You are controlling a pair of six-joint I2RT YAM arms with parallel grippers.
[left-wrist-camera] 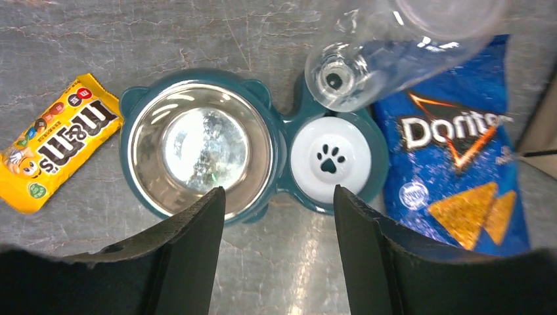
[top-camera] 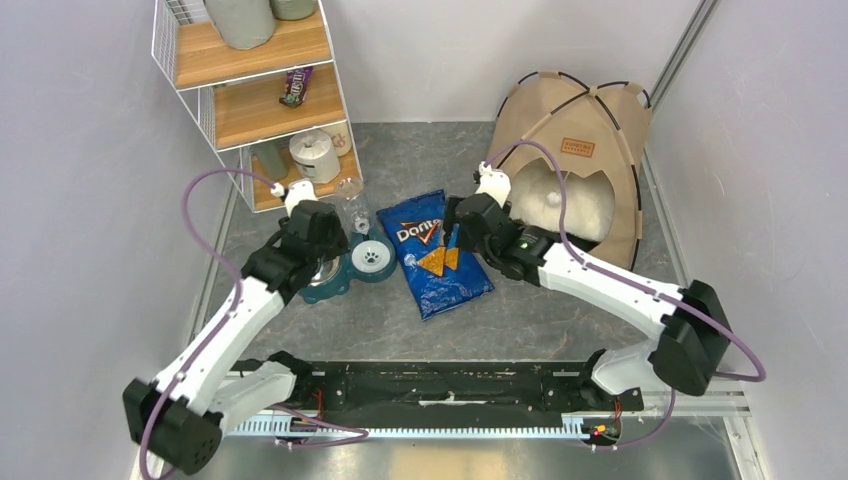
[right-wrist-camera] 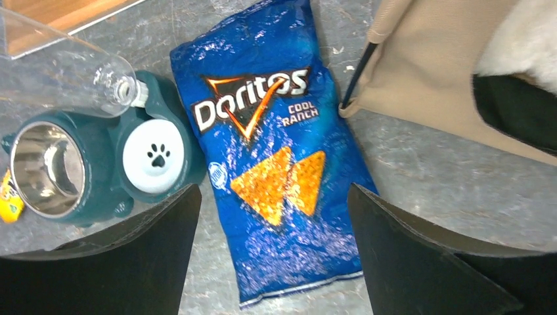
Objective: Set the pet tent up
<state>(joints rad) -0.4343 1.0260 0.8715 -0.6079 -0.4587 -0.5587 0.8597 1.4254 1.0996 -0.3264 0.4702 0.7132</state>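
Tent point(top-camera: 585, 150): standing, desk's point(top-camera: 530, 325) far right corner, just right of right pincer point(right-wrist-camera: 272, 191). Right pincer: jaws apart, empty, over chip bag point(right-wrist-camera: 263, 131). Left pincer point(left-wrist-camera: 277, 190): apart, empty, over bowl point(left-wrist-camera: 279, 131), well left.

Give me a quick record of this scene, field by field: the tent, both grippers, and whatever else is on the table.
pet tent: standing in the far right corner, poles arched, opening toward the arms
cushion: fluffy white, inside the tent
left gripper: open, empty, above the teal pet feeder
right gripper: open, empty, above the Doritos bag
clear bottle: upside down, mouth at the feeder's paw-print end
M&M's pack: yellow, flat beside the feeder's steel bowl
shelf: far left
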